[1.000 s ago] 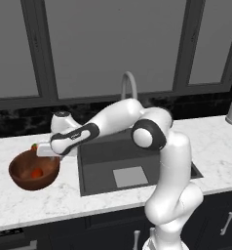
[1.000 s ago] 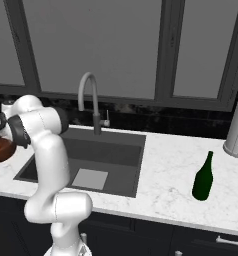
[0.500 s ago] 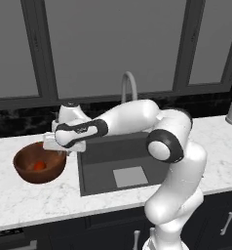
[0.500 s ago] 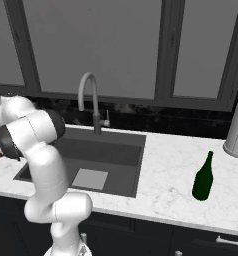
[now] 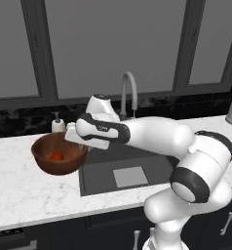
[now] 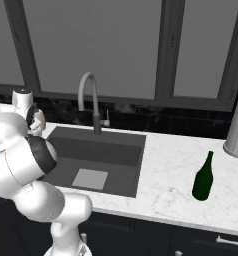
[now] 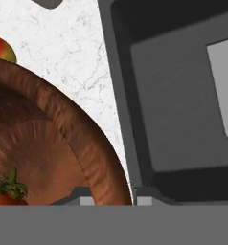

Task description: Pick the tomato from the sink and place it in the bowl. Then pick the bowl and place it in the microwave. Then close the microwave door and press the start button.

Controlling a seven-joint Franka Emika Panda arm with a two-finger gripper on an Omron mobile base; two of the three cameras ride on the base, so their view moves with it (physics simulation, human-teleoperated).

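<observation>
Tomato (image 7: 5, 190) inside bowl (image 7: 82, 143), beside sink (image 7: 183, 110), fingertips (image 7: 143, 198) astride rim.

Flat even rendered light, faint soft shadows, no glare, slightly soft edges

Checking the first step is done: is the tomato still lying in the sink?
No, the tomato sits inside the bowl, and the sink basin holds just its pale square plate.

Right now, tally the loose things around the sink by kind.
Bowls: 1, the bowl
Fruit: 2, the tomato, a red-yellow fruit
Bottles: 2, soap bottle, green bottle
Canisters: 1, grey canister
Total: 6
</observation>
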